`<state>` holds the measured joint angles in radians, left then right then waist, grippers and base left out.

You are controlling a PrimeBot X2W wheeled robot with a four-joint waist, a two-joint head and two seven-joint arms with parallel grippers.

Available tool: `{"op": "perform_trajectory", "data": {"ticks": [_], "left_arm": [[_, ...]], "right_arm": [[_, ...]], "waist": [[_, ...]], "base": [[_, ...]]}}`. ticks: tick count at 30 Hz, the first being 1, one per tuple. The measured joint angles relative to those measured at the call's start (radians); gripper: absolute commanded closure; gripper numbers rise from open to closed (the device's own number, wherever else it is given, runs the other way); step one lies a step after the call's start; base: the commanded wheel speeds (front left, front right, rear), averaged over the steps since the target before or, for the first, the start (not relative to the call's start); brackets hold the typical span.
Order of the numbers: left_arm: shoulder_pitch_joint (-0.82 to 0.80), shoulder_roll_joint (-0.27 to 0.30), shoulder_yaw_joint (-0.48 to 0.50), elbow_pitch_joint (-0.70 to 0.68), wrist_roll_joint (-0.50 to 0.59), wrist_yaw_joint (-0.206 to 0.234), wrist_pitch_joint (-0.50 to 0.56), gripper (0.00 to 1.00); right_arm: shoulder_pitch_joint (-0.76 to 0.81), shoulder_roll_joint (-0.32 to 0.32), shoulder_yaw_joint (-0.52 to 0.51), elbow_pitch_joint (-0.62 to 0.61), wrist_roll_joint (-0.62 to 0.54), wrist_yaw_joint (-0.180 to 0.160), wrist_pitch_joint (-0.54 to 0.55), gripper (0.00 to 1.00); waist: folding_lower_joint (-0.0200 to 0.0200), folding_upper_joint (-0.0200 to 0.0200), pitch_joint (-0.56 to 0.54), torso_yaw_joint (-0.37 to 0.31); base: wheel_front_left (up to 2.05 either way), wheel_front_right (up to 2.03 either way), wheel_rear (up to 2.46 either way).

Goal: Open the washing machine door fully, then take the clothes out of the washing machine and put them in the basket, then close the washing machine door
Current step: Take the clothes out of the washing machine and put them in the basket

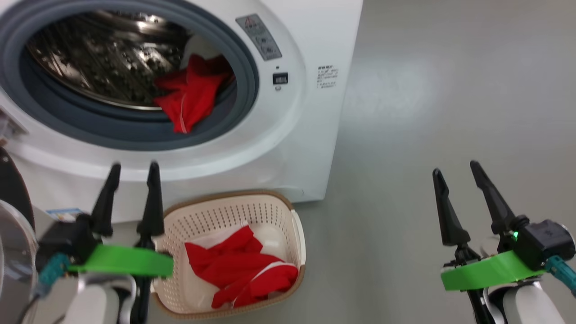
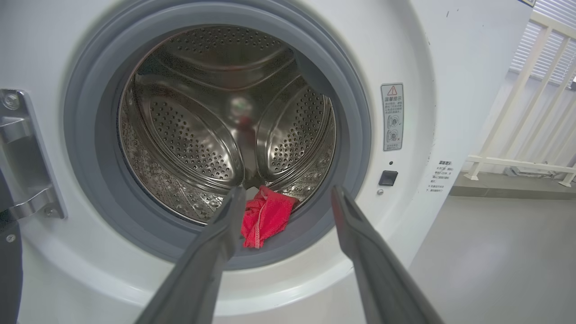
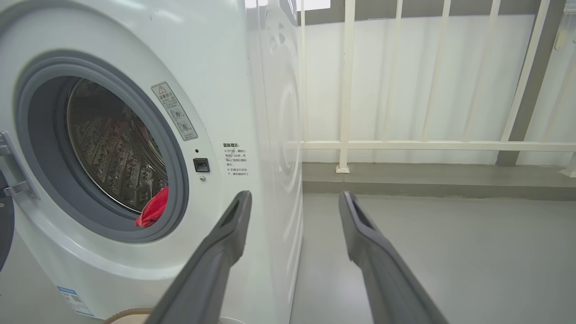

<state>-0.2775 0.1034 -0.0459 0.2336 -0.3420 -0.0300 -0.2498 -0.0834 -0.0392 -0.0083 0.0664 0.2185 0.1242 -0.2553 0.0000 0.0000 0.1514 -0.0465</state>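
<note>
Right, both grippers' long dark fingers (image 1: 151, 198) stand spread, holding nothing. My left gripper (image 1: 135, 165) faces the drum, lined up for the bright red fabric garment (image 1: 191, 96) slumped on the grey rubber lip of the white washing machine (image 1: 310, 135). More red clothes (image 1: 243, 270) lie in the cream perforated plastic basket (image 1: 270, 211) below; my right gripper (image 1: 455, 167) hangs aside.

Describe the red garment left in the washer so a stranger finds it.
Start at the white washing machine. At the lower right of its grey rubber ring, a red garment hangs out of the steel drum and over the ring. The other red clothes lie in the basket below, outside the machine.
</note>
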Motion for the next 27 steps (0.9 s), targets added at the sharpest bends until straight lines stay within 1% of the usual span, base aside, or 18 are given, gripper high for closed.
{"op": "perform_trajectory", "data": {"ticks": [7, 19, 23, 24, 27], "left_arm": [[-0.206, -0.004, 0.023, 0.088, 0.0, -0.032, -0.004, 0.0], [-0.533, -0.021, 0.051, 0.327, 0.036, -0.052, -0.004, 0.0], [-0.629, -0.016, 0.049, 0.409, 0.077, -0.06, -0.004, 0.0], [-0.672, -0.016, 0.043, 0.462, 0.092, -0.066, -0.004, 0.0], [-0.73, -0.016, 0.041, 0.545, 0.092, -0.074, -0.004, 0.0]], "right_arm": [[-0.08, -0.002, 0.003, -0.02, 0.0, 0.0, 0.0, 0.0], [-0.166, -0.005, 0.025, -0.025, 0.0, 0.0, 0.0, 0.0], [-0.194, -0.009, 0.046, -0.034, 0.0, 0.0, 0.0, 0.0], [-0.2, -0.009, 0.056, -0.035, 0.0, 0.0, 0.0, 0.0], [-0.208, -0.012, 0.075, -0.034, 0.0, 0.0, 0.0, 0.0]], "waist": [[0.0, 0.0, 0.115, 0.008], [0.0, 0.0, 0.291, 0.01], [0.0, 0.0, 0.334, 0.004], [0.0, 0.0, 0.35, 0.0], [0.0, 0.0, 0.363, -0.013]], "base": [[0.0, 0.0, 0.0], [0.0, 0.0, 0.0], [0.0, 0.0, 0.0], [0.0, 0.0, 0.0], [0.0, 0.0, 0.0]]}}
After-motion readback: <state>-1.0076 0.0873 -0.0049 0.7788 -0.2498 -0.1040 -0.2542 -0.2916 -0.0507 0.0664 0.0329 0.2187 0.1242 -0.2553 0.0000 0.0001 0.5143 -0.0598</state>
